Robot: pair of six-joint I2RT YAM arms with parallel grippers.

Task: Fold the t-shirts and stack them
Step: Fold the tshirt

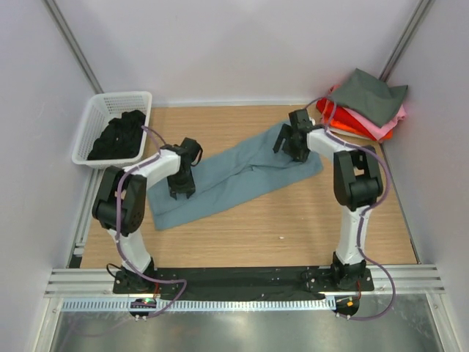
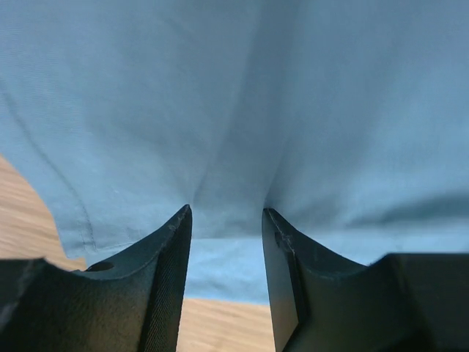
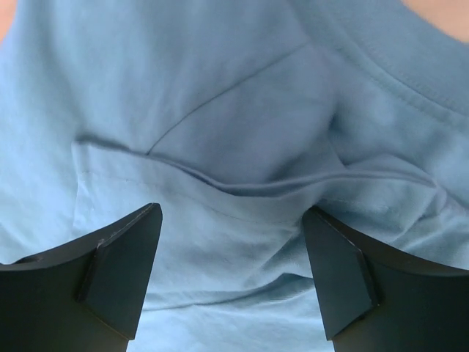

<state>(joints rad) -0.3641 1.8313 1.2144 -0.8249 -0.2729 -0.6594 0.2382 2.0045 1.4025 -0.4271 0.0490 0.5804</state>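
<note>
Pressing the left gripper (image 2: 226,211), jaws partly apart and nothing clamped yet, onto the layered edge of the blue-grey t-shirt (image 1: 234,176) at nine o'clock on the counter (image 1: 293,227). Holding the right gripper (image 3: 231,209) wide apart just over the collar end at one o'clock, probably readying a matched pinch so both ends lift together. Spanning the centre diagonally with the shirt, long edges lying free. Offering bare wood toward six o'clock for folding. Running tighter toward the white basket (image 1: 91,121) at ten o'clock and the stacked t-shirts (image 1: 363,103) at two o'clock.
</note>
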